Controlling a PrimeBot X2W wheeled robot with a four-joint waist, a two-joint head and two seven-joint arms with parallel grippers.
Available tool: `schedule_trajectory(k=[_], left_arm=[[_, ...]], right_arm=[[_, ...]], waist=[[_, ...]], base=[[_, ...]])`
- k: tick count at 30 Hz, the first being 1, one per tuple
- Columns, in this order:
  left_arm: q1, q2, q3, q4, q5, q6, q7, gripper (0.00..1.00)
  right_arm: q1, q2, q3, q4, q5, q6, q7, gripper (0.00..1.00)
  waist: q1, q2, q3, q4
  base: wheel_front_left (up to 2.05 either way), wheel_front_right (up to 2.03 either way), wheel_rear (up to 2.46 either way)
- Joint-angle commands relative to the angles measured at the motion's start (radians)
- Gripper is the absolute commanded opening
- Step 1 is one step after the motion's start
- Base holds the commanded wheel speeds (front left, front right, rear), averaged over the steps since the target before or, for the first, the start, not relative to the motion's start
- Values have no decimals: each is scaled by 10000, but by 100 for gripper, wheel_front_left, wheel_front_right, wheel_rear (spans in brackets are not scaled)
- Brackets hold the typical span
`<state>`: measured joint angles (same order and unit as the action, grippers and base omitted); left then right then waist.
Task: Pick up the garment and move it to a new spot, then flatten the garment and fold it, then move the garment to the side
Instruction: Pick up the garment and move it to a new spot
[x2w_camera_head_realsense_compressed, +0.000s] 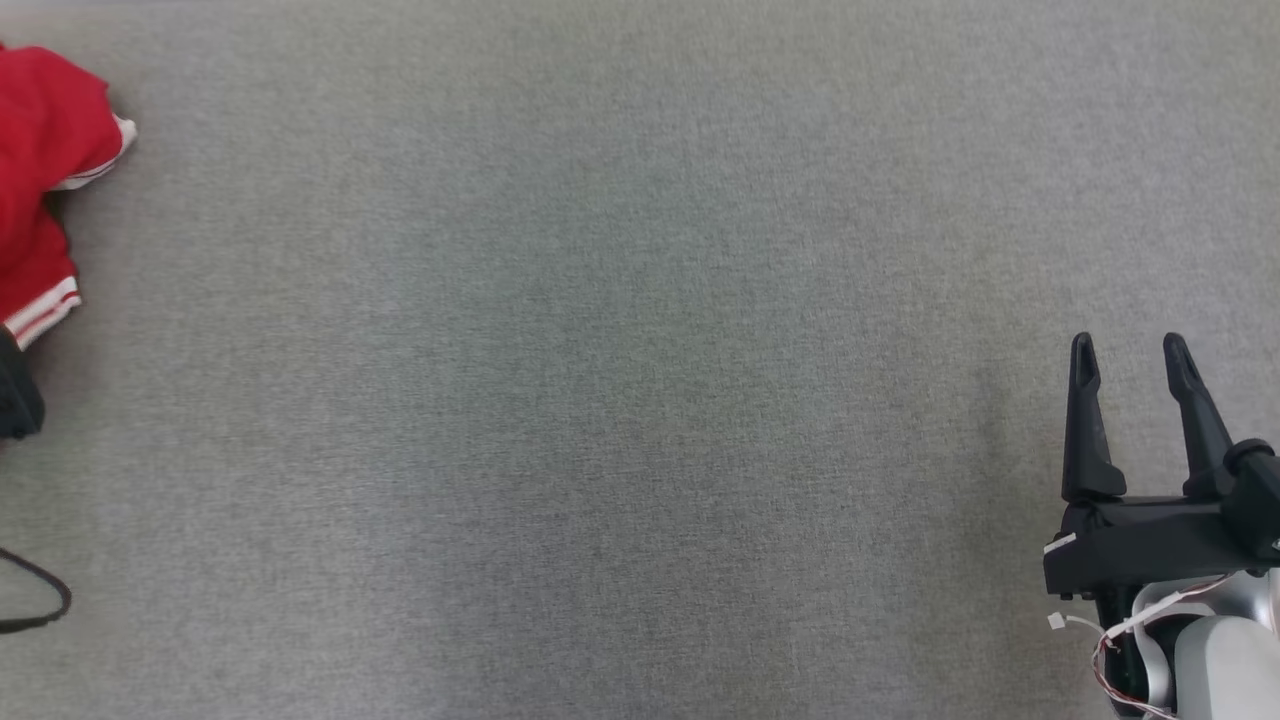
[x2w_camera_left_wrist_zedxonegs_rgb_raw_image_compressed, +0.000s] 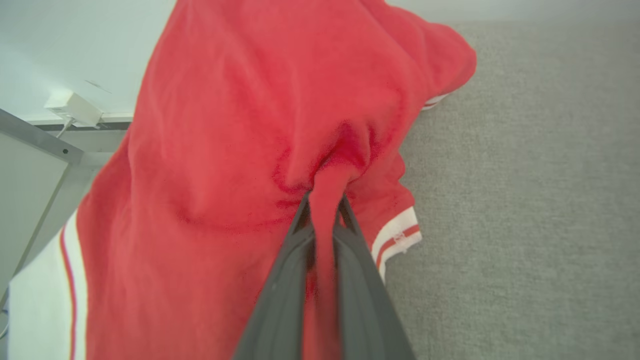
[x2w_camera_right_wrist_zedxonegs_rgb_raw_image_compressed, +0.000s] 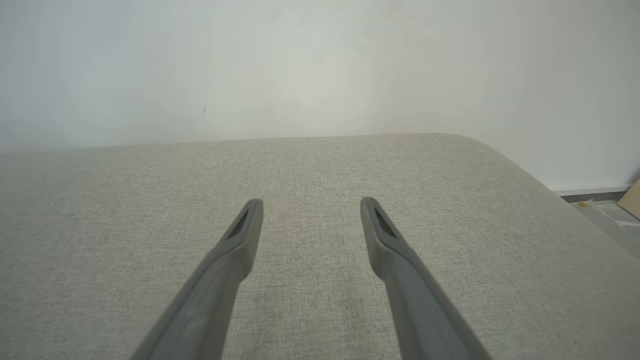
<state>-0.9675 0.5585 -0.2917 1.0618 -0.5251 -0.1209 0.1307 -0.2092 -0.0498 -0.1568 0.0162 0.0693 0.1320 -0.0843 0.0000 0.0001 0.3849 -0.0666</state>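
A fold of red garment (x2w_camera_left_wrist_zedxonegs_rgb_raw_image_compressed: 225, 125) is clamped in the left pincer (x2w_camera_left_wrist_zedxonegs_rgb_raw_image_compressed: 324, 200); well clear of it, the right pincer (x2w_camera_head_realsense_compressed: 1128, 350) is held apart, empty.

Red garment (x2w_camera_left_wrist_zedxonegs_rgb_raw_image_compressed: 225, 125) — white-and-red striped cuffs — on grey surface (x2w_camera_head_realsense_compressed: 640, 400).

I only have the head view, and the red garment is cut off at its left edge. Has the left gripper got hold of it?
Observer: Yes. In the left wrist view the left gripper has its jaws shut on a pinched fold of the red garment.
Operator: Anything near it, off the surface?
Observer: A small white adapter, beyond the garment.
Operator: And ahead of the right gripper?
Observer: The grey surface ends at a white wall.
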Motion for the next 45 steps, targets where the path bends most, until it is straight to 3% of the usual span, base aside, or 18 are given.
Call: schedule_trajectory(k=[1, 2, 10, 18, 30, 35, 41, 45], left_arm=[[-174, 86, -27, 7, 151, 63, -300, 0], [-330, 115, -76, -66, 262, 119, -922, 0], [-1192, 50, -227, -551, 572, 115, -2659, 0], [-2231, -385, -662, -1846, 713, -24, -3081, 0], [-2611, -1820, -1816, -4532, 334, -92, -2168, 0], [-2554, -2822, -2215, -5402, -38, -77, -1850, 0], [-2292, -4033, -2635, -5807, -395, -3, -1825, 0], [-1755, -4500, -2811, -5817, -654, 126, -2003, 0]], right_arm=[[76, -10, 9, 42, 87, -25, -31, 100], [104, -10, 45, 125, 138, -25, -61, 100], [344, -13, 109, 721, 353, -25, -244, 100], [593, -13, 186, 1434, 778, -25, -603, 100], [738, -15, 374, 2182, 1140, -25, -1019, 100], [739, -13, 350, 2460, 1189, -25, -1156, 100], [733, -12, 307, 2697, 1233, -25, -1275, 100], [684, -12, 288, 2759, 1195, -25, -1336, 100]], waist=[[0, -1, -223, 158], [0, -1, -432, 276], [0, -1, -1496, 755], [0, -1, -2424, 630], [0, -1, -2951, -769], [0, -1, -3035, -1551], [0, -1, -3067, -2191], [0, -1, -3008, -2340]], base=[[0, 0, 0], [0, 0, 0], [0, 0, 0], [0, 0, 0], [0, 0, 0], [0, 0, 0], [0, 0, 0], [0, 0, 0]])
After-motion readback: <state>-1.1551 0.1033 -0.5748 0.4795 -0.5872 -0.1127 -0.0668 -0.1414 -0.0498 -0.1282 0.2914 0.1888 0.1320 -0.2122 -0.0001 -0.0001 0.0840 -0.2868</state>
